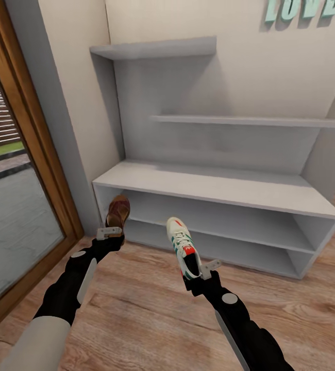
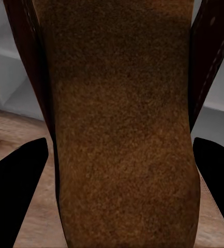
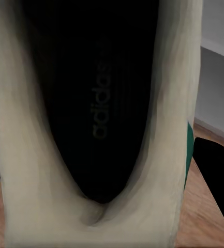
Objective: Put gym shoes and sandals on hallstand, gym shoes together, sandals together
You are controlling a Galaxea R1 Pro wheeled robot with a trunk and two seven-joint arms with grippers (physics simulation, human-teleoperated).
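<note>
Already both arms carry footwear toward the hallstand [image 1: 219, 188]: the left gripper [image 1: 111, 233] clamps a brown sandal [image 1: 118, 210], the right gripper [image 1: 201, 271] a gym shoe [image 1: 182, 245]. Both are lifted off the wood floor [image 1: 147, 314], toes aimed at twelve o'clock, long axes running toward the rack. Next, I'd judge, comes reaching forward and setting each onto a shelf.

Wood-framed glass door [image 1: 13, 206], teal wall letters [image 1: 299, 10]
</note>
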